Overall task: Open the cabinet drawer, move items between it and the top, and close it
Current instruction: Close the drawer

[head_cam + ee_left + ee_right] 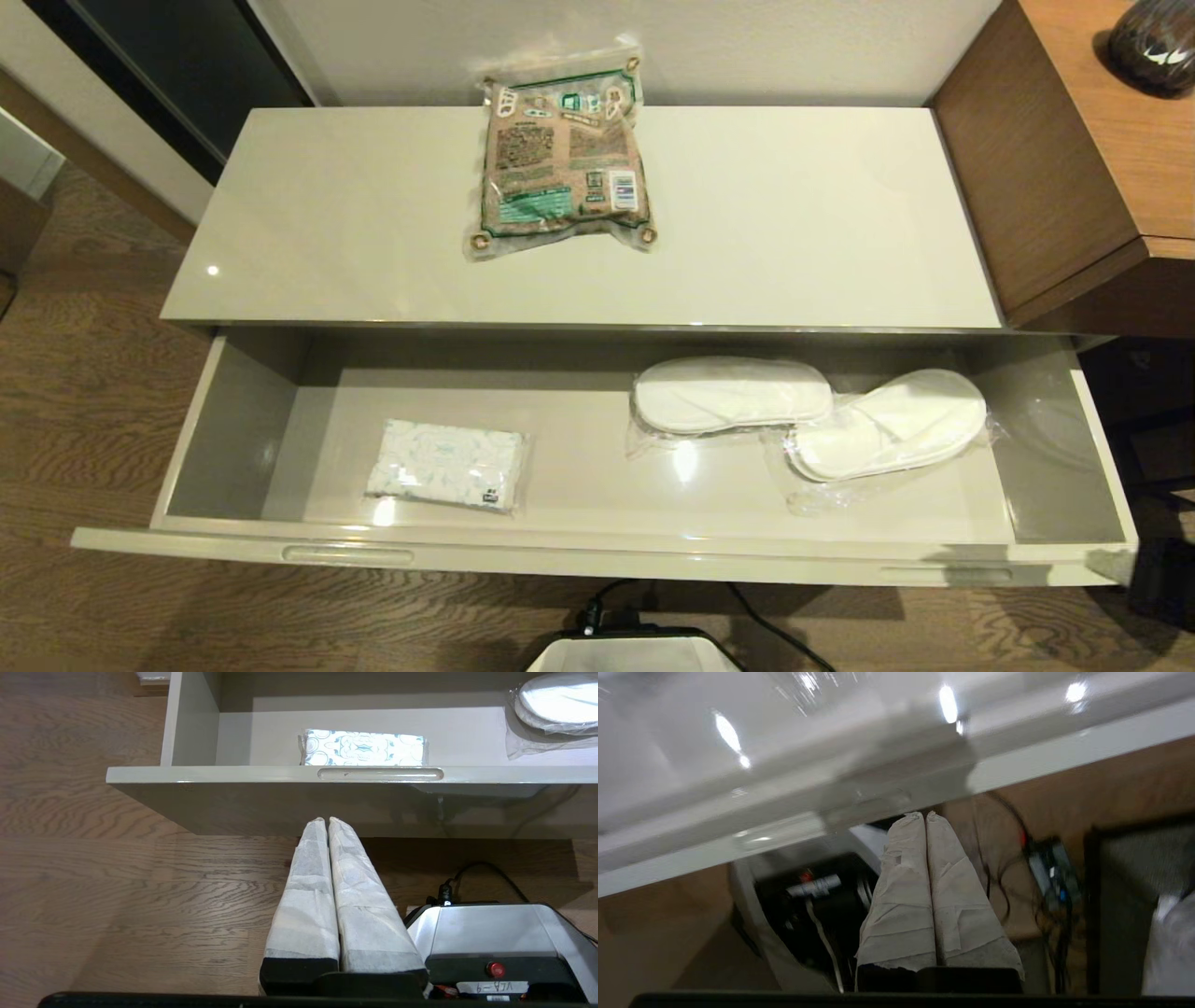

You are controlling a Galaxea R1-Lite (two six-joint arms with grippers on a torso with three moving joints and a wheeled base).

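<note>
The open cabinet drawer (233, 439) offers bare floor between the tissue pack (446, 464) and the slippers (812, 417), while the top (794, 215) lies bare either side of the snack bag (563, 154).

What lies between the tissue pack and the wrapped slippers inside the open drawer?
Nothing: in the head view, only bare drawer floor separates the tissue pack from the nearer wrapped slippers.

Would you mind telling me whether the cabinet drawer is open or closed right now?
Open. The drawer is pulled well out from under the top, showing the tissue pack and wrapped slippers lying inside it.
</note>
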